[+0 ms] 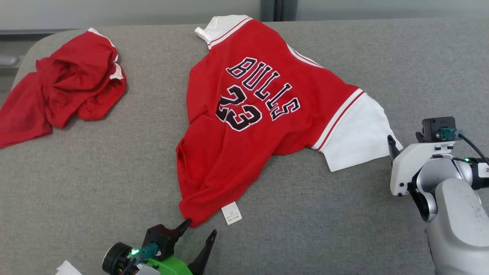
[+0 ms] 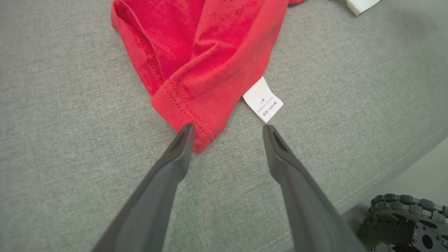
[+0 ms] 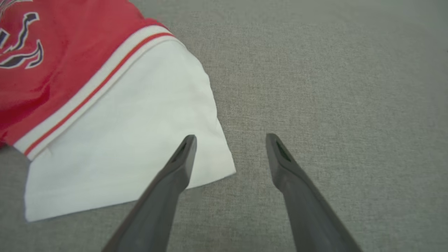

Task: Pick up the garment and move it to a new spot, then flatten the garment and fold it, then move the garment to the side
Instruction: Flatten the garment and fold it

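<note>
1. Red garment [image 1: 244, 126] with "BULLS 23" in dark letters, spread loosely and with wrinkles near the middle of the grey tabletop [image 1: 95, 183], lower hem toward the robot.
2. On the robot's right side of it, a white sleeve [image 1: 355, 133] with striped trim, flat on the tabletop; at the lower hem, a small white label [image 1: 231, 213] sticking out.
3. Left gripper [image 1: 199, 227] at the lower hem corner, fingers spread wide, holding nothing; one fingertip over the hem corner, the other just beside the label. Touching or not: impossible to tell.
4. Right gripper [image 3: 231, 136] at the outer corner of the white sleeve, fingers spread wide, gripping nothing; one finger over the sleeve, the other over bare tabletop.
5. At the far left, well apart from the garment: a second red cloth [image 1: 65, 88], crumpled.
</note>
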Motion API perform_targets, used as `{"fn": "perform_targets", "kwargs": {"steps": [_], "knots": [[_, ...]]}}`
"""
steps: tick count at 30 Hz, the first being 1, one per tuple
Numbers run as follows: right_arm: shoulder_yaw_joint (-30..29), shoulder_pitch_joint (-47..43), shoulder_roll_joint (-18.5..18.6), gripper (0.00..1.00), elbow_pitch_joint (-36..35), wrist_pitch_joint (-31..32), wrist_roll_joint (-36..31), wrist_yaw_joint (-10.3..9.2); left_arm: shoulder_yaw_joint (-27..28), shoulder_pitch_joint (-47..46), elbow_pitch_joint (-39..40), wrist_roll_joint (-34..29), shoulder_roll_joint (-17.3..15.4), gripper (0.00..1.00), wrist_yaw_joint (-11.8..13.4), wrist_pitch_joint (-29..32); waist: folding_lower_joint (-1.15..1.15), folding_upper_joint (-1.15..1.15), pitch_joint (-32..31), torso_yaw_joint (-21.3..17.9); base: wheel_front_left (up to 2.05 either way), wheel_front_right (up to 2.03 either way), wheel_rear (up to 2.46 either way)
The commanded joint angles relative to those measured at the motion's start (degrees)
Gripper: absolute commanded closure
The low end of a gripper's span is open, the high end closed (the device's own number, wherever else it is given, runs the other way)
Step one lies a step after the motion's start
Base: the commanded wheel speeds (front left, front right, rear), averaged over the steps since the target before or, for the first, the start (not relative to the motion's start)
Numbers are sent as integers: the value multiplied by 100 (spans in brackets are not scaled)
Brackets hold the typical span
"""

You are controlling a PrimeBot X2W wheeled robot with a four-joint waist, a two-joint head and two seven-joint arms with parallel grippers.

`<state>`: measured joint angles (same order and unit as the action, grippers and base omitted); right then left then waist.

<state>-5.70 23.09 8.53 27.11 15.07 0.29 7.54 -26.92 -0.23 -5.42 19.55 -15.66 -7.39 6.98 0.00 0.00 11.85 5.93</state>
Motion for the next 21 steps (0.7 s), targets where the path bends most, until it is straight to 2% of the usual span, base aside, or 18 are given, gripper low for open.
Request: {"fn": "perform_targets", "kwargs": {"steps": [1, 12, 13, 14, 15, 17, 18, 19, 20, 21], "knots": [[-28, 147, -13, 0, 152, -9, -60, -10, -29, -142, -113, 18, -62, 0, -14, -76, 0, 0, 190, 66, 0, 0, 0], [62, 423, -161, 0, 1120, -103, -120, -6, -118, -580, -749, 26, -105, 0, -15, -447, 0, 0, 435, 43, 0, 0, 0], [65, 444, -154, 0, 1174, -124, -109, -6, -142, -608, -799, 42, -101, 10, -15, -453, 0, 0, 455, 43, 0, 0, 0], [72, 454, -156, 0, 1236, -99, -92, -6, -170, -633, -838, 53, -97, 34, -15, -471, 0, 0, 465, 44, 0, 0, 0], [94, 457, -165, 0, 1309, -51, -65, -6, -201, -658, -879, 71, -89, 53, -15, -493, 0, 0, 477, 44, 0, 0, 0], [126, 466, -191, 1, 1406, 13, 39, -6, -226, -717, -946, 109, -74, 72, -15, -544, 0, 0, 488, 51, 0, 0, 0], [141, 465, -207, 53, 1457, 72, 90, -6, -234, -743, -975, 125, -72, 92, -15, -565, 0, 0, 486, 54, 0, 0, 0], [229, 443, -221, 81, 1511, 142, 169, -4, -246, -767, -1022, 142, -60, 100, -15, -601, 0, 0, 481, 58, 0, 0, 0], [257, 433, -241, 100, 1518, 154, 292, -2, -263, -785, -1061, 144, -49, 100, -15, -623, 0, 0, 473, 61, 0, 0, 0], [314, 419, -259, 100, 1531, 208, 435, 2, -282, -800, -1102, 148, -36, 100, -15, -652, 0, 0, 454, 63, 0, 0, 0]]}}
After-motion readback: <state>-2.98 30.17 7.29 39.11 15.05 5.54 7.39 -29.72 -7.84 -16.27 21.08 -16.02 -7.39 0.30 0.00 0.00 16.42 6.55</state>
